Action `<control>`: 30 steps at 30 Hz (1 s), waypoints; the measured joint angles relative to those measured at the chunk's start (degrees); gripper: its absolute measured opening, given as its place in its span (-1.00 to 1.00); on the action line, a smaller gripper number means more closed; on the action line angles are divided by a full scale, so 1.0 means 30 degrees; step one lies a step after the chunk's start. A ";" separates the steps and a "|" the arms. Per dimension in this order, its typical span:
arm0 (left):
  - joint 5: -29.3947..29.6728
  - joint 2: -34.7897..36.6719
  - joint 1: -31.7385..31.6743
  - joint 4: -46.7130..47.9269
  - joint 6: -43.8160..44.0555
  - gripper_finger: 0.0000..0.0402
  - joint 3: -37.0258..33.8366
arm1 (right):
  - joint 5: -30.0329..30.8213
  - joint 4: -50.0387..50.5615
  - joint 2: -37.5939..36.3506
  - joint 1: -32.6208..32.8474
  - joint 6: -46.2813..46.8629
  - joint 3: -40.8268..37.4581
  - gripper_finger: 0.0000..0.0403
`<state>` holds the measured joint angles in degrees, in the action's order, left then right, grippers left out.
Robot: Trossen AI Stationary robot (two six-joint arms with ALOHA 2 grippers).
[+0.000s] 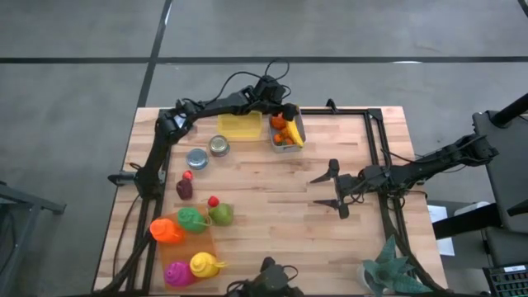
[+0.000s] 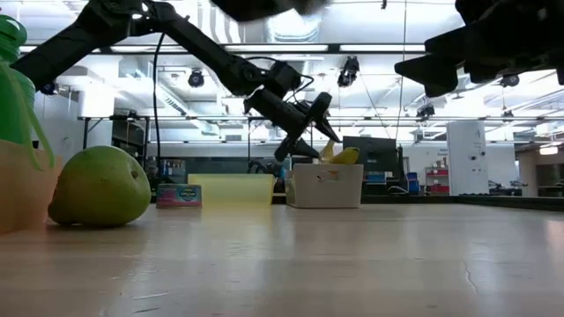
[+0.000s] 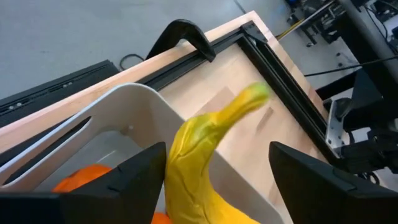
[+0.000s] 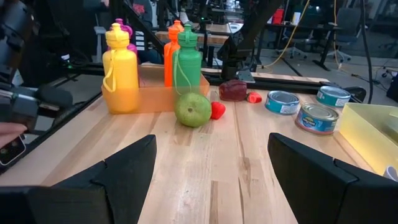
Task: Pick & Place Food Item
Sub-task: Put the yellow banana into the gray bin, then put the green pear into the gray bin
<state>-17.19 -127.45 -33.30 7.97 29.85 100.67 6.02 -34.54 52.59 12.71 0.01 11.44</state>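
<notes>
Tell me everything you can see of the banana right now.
The banana is yellow with a greenish tip, looks plastic, and stands tilted in the white bin at the table's far edge, tip poking above the rim. It rests among orange pieces. The left gripper straddles it with fingers apart, not touching it.

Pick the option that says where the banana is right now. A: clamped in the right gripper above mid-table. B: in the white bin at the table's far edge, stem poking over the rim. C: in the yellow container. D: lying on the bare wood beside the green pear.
B: the banana sits in the white bin, with the left gripper open around it.
</notes>
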 joint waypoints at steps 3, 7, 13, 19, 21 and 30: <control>0.0014 0.0028 -0.0007 0.1745 -0.0409 0.44 0.0840 | 0.0000 0.0000 -0.0001 0.0004 0.0000 0.0000 0.52; 0.0374 0.0035 0.0000 0.3118 -0.1164 0.44 0.1499 | 0.0000 0.0000 -0.0004 0.0005 0.0000 0.0000 0.52; 0.0518 0.0047 -0.0007 0.3445 -0.1186 0.44 0.1487 | 0.0000 -0.0007 0.0001 0.0007 0.0000 0.0000 0.52; 0.1517 0.0072 -0.0022 0.4142 -0.0745 0.44 0.1338 | 0.0005 -0.0100 -0.0003 0.0000 -0.0005 0.0000 0.52; 0.1541 0.0072 -0.0022 0.4417 -0.0384 0.44 0.1334 | 0.0006 -0.0117 -0.0006 0.0006 -0.0007 0.0000 0.52; 0.0472 0.0706 0.0063 0.5203 -0.0303 0.44 0.1331 | 0.0000 -0.0093 0.0002 0.0007 -0.0015 0.0000 0.52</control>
<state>-15.78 -125.34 -33.11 23.58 28.94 104.66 6.02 -34.83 52.60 12.73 -0.03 11.44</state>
